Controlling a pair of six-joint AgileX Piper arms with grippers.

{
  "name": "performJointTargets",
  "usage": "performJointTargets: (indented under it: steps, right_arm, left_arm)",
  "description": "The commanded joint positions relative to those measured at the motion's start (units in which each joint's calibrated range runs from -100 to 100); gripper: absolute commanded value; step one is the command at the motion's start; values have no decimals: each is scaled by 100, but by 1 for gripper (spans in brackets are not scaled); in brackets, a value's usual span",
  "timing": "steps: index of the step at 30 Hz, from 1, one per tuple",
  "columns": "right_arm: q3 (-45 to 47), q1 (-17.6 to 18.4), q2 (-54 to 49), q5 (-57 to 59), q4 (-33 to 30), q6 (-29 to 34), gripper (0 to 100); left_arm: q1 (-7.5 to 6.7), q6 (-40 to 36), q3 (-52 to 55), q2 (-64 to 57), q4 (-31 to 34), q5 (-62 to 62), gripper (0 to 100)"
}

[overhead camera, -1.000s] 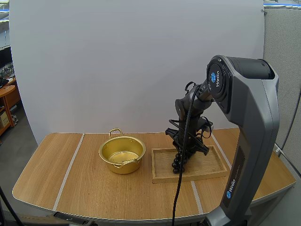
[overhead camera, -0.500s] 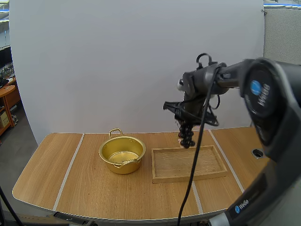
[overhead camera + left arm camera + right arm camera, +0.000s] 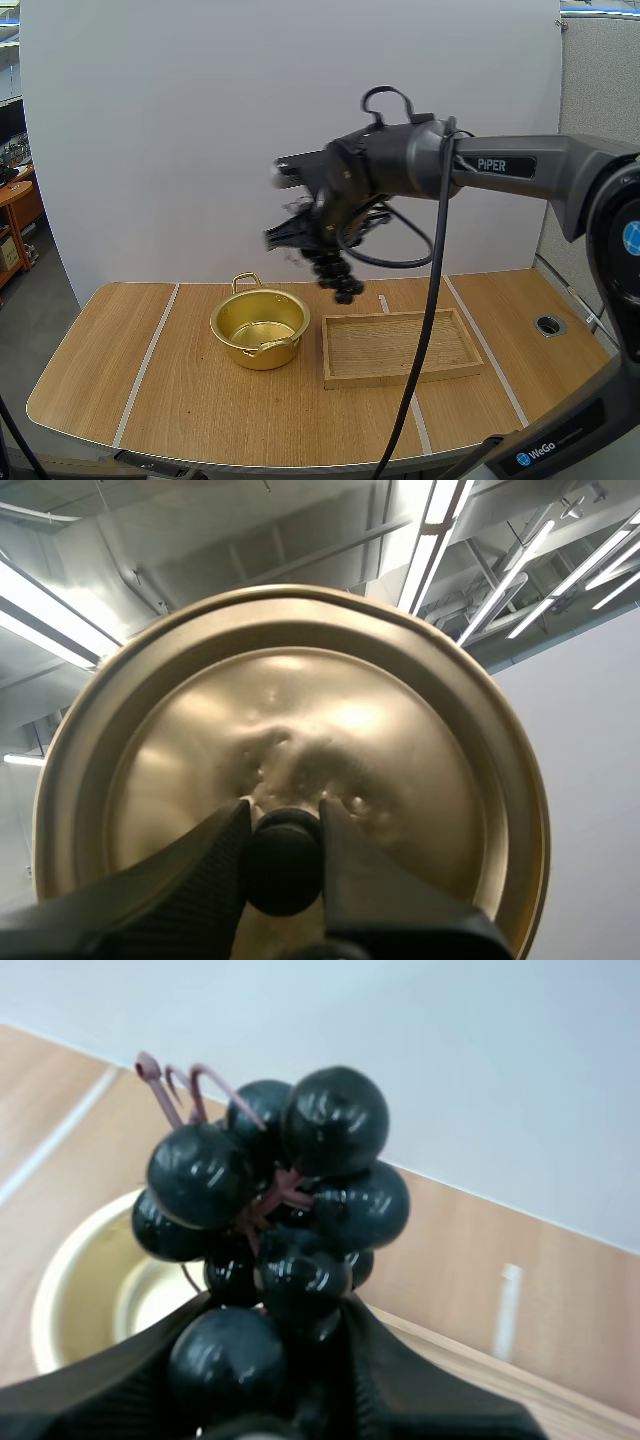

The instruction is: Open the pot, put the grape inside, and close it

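While the worktop (image 3: 150,370) carries the open pot (image 3: 260,328), my left claw (image 3: 283,830) pinches the lid (image 3: 300,710) by its knob. My right claw (image 3: 272,1325) grips the grape bunch (image 3: 336,273) above the pot's right rim. Plan: centre over pot, lower, then release.

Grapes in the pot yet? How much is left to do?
Not yet. Done: the pot is open, its lid pinched by the knob in the left gripper. Happening now: the right gripper holds the grapes up in the air, near the pot. Left: drop them in, then put the lid on.
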Motion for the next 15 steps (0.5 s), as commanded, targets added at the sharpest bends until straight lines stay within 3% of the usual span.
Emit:
performJointTargets:
  steps: [1, 6, 15]
  right_arm:
    - [-41, 250, -61, -385, -45, -64, 0]
    - [-153, 545, 227, -563, -138, -64, 0]
    - [-935, 561, 1221, -368, -138, -100, 0]
  left_arm:
    - [-13, -54, -33, -9, 39, -160, 0]
    - [-13, -54, -33, -9, 39, -160, 0]
    - [-13, -54, -33, -9, 39, -160, 0]
